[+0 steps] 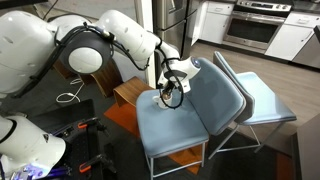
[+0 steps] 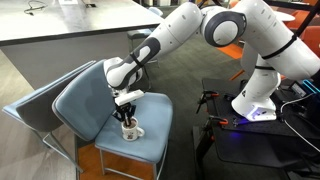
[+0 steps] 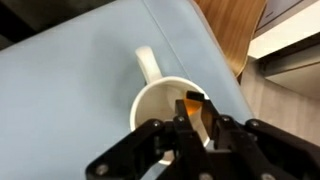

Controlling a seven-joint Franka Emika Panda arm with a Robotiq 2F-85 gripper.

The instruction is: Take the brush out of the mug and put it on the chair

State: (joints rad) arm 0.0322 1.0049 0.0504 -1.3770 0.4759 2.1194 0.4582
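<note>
The small white mug (image 3: pixel 150 95) stands upright on the blue-grey chair seat (image 3: pixel 70 80), handle pointing toward me. It also shows in an exterior view (image 2: pixel 132 132). The tan-orange brush (image 3: pixel 193 105) stands inside the mug against its wall. My gripper (image 3: pixel 197 125) points down at a slant with both fingertips inside the mug, closed narrowly around the brush handle. In both exterior views the gripper (image 1: pixel 172 92) (image 2: pixel 127 112) sits right above the mug on the chair (image 1: pixel 185 130) (image 2: pixel 90 95). The lower part of the brush is hidden in the mug.
A paler light-blue chair (image 1: pixel 262 100) (image 2: pixel 25 110) stands close behind the blue-grey one. A brown wooden stool (image 1: pixel 130 92) (image 3: pixel 235 25) is beside the seat edge. A counter (image 2: pixel 60 40) runs behind. Cables and the robot base (image 2: pixel 255 105) are on a black stand.
</note>
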